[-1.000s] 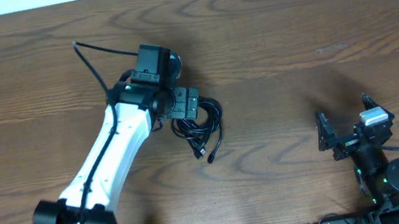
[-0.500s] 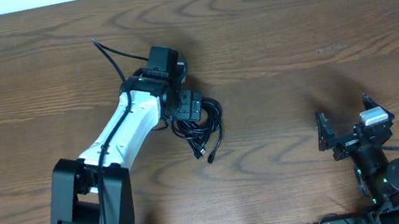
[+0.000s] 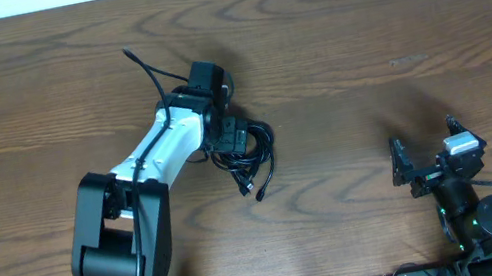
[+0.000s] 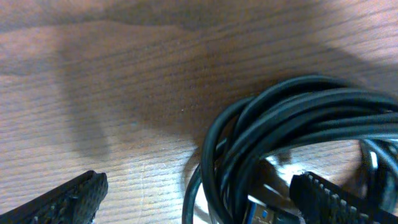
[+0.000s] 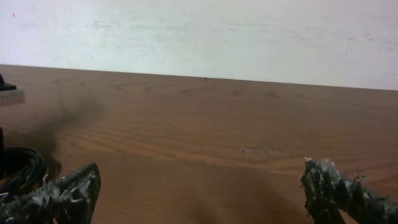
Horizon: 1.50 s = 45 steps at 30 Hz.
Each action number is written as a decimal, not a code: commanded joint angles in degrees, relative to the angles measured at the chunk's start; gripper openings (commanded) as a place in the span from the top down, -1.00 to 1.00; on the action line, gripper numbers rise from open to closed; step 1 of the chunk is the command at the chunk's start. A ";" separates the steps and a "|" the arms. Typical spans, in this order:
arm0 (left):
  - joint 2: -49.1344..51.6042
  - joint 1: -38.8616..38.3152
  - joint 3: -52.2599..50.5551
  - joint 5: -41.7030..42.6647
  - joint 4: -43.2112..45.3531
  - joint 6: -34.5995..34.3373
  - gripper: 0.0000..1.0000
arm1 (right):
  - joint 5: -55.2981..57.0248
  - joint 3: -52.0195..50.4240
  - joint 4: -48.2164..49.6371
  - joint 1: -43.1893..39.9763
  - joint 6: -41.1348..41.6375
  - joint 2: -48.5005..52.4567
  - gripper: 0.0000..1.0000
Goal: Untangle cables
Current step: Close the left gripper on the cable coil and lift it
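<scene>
The cables (image 3: 251, 155) lie as a knotted bundle of thin glossy black cords on the wooden table, with loose plug ends trailing toward the front. In the left wrist view the loops (image 4: 292, 143) fill the right half and a blue-tipped plug (image 4: 264, 213) shows at the bottom. My left gripper (image 3: 236, 140) is open and low over the bundle's left edge; its fingers (image 4: 199, 199) straddle the cords, one on bare wood. My right gripper (image 3: 426, 165) is open and empty at the front right, far from the bundle, which shows at the left edge of its view (image 5: 18, 168).
The wooden table (image 3: 388, 21) has a white wall along its far edge (image 5: 199, 31). A thicker black arm cable (image 3: 145, 69) arcs up behind the left wrist. The right arm's base (image 3: 484, 218) sits at the front right edge.
My left arm has swung further over the table and its gripper has moved down onto the bundle's left edge. The right arm has not moved.
</scene>
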 commanded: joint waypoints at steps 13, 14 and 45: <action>3.48 -0.09 0.94 -1.33 -0.11 -0.92 -0.96 | 0.17 -0.04 -0.24 -0.33 0.59 -0.31 -0.98; 3.48 -0.09 0.94 -1.33 -0.11 -0.92 -0.96 | 0.17 -0.04 -0.24 -0.33 0.59 -0.31 -0.98; 3.45 -0.09 0.94 -1.07 -4.09 -2.01 0.85 | 0.24 -0.04 -0.24 -0.35 0.57 -0.31 -0.99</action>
